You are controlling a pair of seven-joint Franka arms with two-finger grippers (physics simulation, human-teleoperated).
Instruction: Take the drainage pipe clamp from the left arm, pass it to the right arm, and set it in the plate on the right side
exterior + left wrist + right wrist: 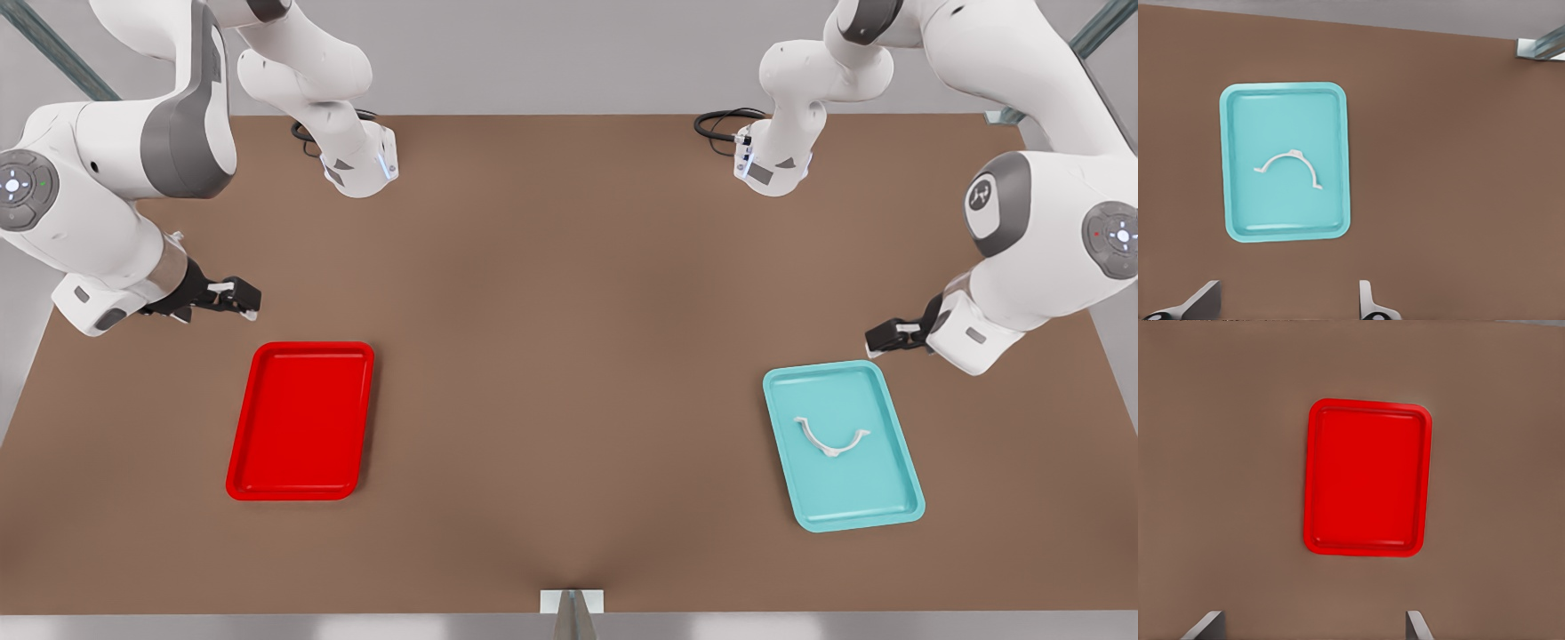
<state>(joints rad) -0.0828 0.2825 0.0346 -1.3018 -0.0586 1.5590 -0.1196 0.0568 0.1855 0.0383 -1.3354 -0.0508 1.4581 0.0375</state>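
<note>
Teal tray holds the clamp; both claws, left and right, hover apart, empty.

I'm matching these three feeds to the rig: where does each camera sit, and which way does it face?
Front view: high, facing the arms across the table, seeing both trays.
Left wrist view: above the teal tray holding the clamp; open left gripper.
Right wrist view: above the red plate; open right gripper.
Front shares one tray with each wrist view.
</note>
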